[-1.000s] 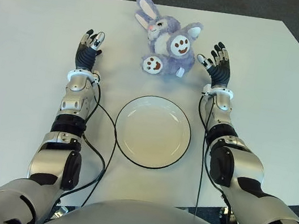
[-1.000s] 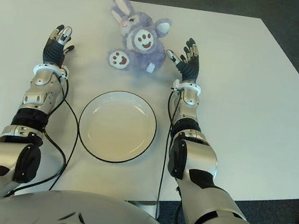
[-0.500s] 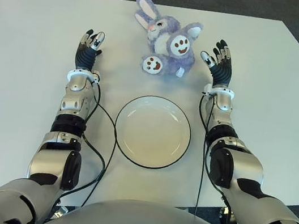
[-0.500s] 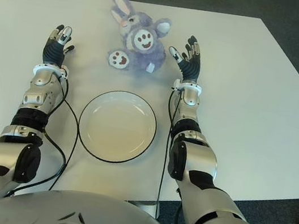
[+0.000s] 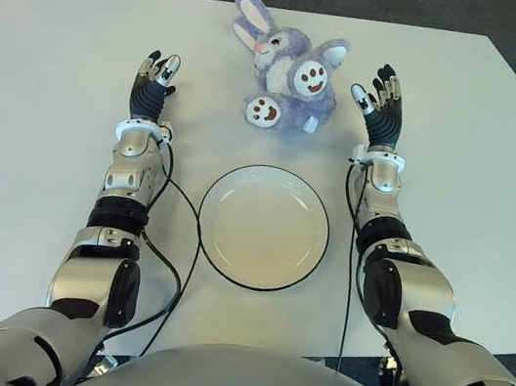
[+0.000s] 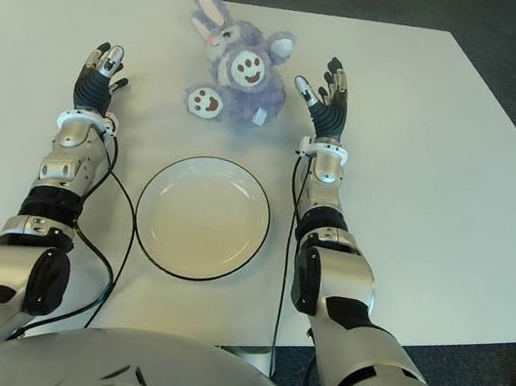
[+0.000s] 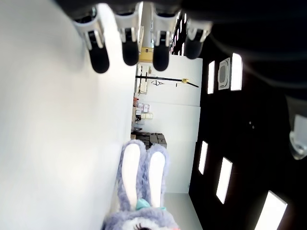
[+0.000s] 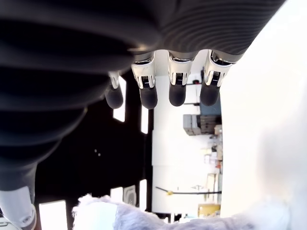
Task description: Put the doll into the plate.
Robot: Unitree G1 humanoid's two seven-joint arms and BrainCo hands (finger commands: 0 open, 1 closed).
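Reaching with right hand (image 5: 382, 105), fingers wide and empty, at doll's (image 5: 289, 69) 3 o'clock; next, grasping before plate (image 5: 263, 226); left hand (image 5: 153, 81) open.

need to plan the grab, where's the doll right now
In the eye views the doll lies on the far middle of the table, beyond the empty plate, between the open left hand and the nearer open right hand.
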